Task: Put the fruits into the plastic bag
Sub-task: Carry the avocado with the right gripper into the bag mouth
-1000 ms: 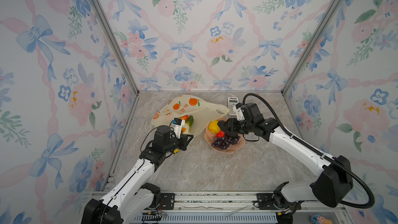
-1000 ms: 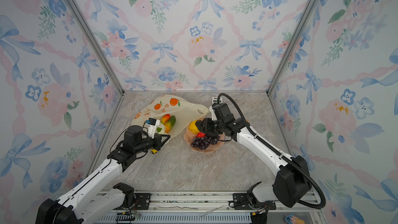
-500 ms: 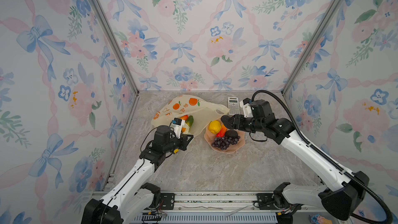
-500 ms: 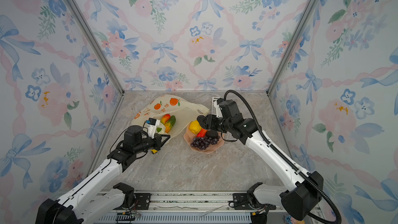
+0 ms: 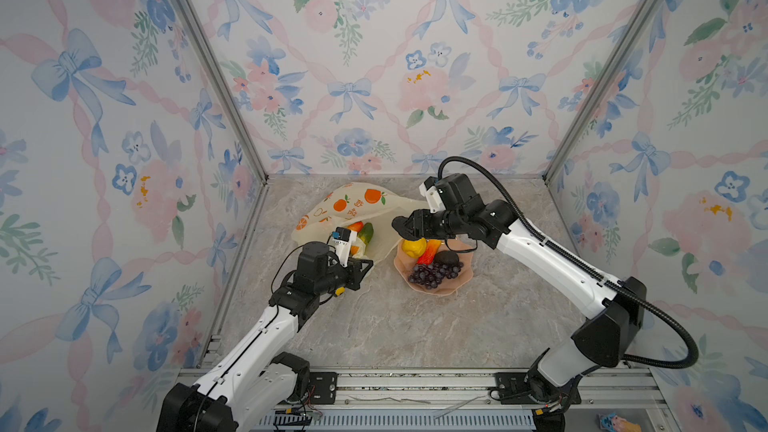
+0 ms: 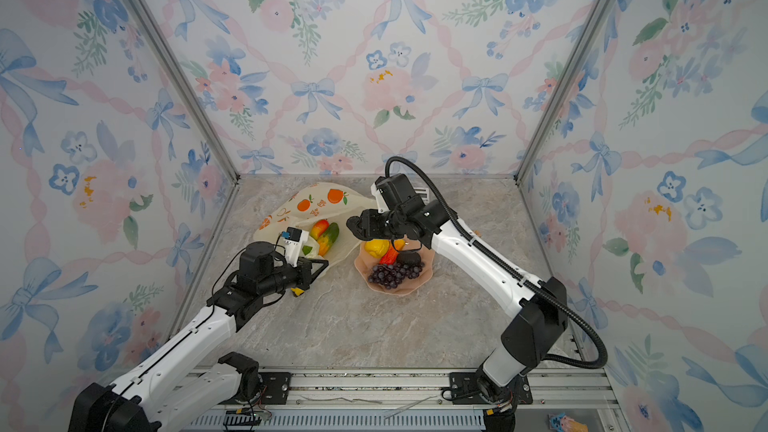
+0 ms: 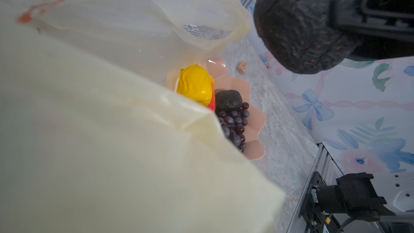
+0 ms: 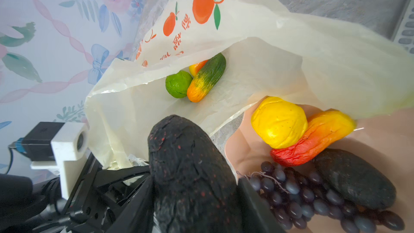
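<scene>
1. Plastic bag (image 5: 347, 207): pale yellow, crinkly, printed with orange fruit. It lies left of centre on the marble-patterned surface (image 5: 374, 326), towards the back wall, with its mouth turned to the right.
2. At the bag's near lip, the left fingers (image 5: 360, 268) are clenched on the thin film. They hold that edge up off the surface, and the mouth stands open.
3. A small yellow toy (image 5: 339, 291) lies on the surface just under the left arm's wrist.
4. Three fruits lie close together inside the bag. A bright green round fruit (image 8: 178, 84) touches a long orange-green fruit (image 8: 207, 78), and a red-yellow fruit (image 8: 197, 66) is half hidden behind them.
5. Right of the bag's mouth, the right fingers (image 5: 405, 229) are grasping a dark held avocado (image 8: 190, 175). It hangs in the air between the mouth and the plate, over the plate's rear left edge.
6. A pink scalloped plate (image 5: 461, 280) sits just beside the bag. I cannot tell whether the two touch.
7. On the plate are a yellow fruit (image 5: 414, 246), a red-orange fruit (image 5: 430, 252) lying against it, a second avocado (image 5: 446, 258) and a purple grape bunch (image 5: 432, 274) at the front.
8. Behind the right arm, near the back wall, lies a grey keypad device (image 6: 419, 192). A small wooden block (image 7: 242, 70) sits on the surface just beyond the plate.
</scene>
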You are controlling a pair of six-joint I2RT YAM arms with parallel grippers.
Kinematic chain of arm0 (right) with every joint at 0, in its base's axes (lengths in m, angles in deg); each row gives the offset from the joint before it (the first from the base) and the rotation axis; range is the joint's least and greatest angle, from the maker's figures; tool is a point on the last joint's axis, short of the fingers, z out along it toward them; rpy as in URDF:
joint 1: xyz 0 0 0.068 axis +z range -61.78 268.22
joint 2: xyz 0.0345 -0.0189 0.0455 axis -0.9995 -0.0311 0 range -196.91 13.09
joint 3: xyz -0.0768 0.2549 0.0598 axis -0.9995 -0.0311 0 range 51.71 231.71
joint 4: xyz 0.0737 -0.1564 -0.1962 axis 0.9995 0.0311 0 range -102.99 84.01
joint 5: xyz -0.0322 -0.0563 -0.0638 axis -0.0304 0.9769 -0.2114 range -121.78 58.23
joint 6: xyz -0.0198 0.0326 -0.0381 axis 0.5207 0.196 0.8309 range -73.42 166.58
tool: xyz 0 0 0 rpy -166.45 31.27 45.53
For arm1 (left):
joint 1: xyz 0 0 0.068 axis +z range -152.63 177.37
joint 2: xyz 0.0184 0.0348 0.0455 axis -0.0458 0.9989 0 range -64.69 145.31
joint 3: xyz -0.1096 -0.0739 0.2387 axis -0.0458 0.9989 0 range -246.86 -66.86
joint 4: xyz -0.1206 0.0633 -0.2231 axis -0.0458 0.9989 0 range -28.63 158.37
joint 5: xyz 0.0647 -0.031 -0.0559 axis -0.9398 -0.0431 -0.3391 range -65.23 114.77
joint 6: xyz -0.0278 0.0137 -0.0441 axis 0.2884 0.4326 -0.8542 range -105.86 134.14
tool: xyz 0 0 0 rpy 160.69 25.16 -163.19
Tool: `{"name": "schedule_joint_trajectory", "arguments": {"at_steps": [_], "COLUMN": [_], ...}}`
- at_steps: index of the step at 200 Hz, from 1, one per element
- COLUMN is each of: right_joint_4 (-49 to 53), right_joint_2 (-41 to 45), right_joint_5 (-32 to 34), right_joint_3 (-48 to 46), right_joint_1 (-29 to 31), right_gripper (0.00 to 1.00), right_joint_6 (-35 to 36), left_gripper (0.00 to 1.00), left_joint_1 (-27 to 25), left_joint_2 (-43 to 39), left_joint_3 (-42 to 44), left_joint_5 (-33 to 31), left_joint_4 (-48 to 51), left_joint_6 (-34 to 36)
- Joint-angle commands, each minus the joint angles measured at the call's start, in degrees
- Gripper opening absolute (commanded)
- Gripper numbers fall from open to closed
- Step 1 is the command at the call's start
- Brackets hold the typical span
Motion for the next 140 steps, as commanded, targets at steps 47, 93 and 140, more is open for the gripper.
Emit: {"name": "schedule_joint_trajectory", "arguments": {"at_steps": [47, 93, 140], "right_joint_4": [4.9, 2.5, -2.1], "right_joint_2": [-12.9, -19.5, -27.1], "right_joint_5": [-2.4, -3.1, -3.5], "right_joint_3": [9.7, 13.5, 19.7], "right_joint_1": [2.3, 2.2, 1.8], "right_gripper": [0.45, 0.45, 0.44], "right_joint_6": [3.2, 2.1, -2.2], "left_gripper": [0.00, 0.00, 0.00], "left_joint_1": [-0.2, -0.1, -0.2], "left_joint_2": [-0.4, -0.6, -0.9], "left_joint_3": [-1.2, -1.2, -1.0], "left_joint_5": [0.6, 0.8, 1.1], "left_joint_4": [0.2, 0.2, -0.1], "left_joint_6": [1.1, 1.1, 0.9]}}
